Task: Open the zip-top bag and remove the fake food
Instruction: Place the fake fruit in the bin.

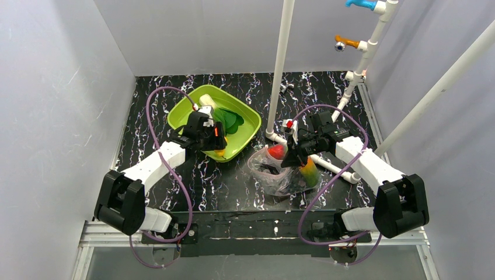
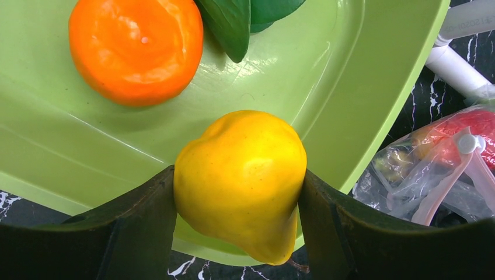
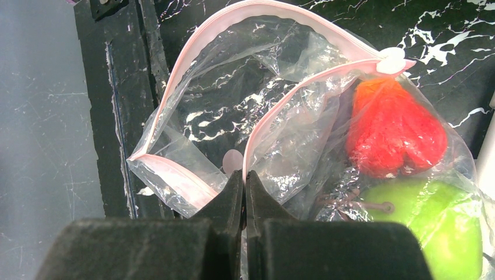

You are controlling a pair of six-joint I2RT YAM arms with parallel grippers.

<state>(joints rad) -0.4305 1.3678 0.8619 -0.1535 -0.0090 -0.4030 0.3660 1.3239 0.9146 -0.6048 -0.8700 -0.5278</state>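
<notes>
So the yellow lemon [image 2: 240, 169] is clamped in the left gripper [image 2: 236, 195], held right over the near rim of the lime-green tray [image 2: 362, 87], where an orange [image 2: 136, 49] and green leaves [image 2: 233, 23] are sat. The right gripper [image 3: 245, 185] is pinched tight on the pink zip edge of the zip-top bag [image 3: 233, 105], which is gaping open on the black table [image 1: 222, 186] just beside the tray, red fruit [image 3: 394, 131] and green mango [image 3: 435, 230] tucked inside

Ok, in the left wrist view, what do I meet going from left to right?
orange → yellow lemon → zip-top bag
</notes>
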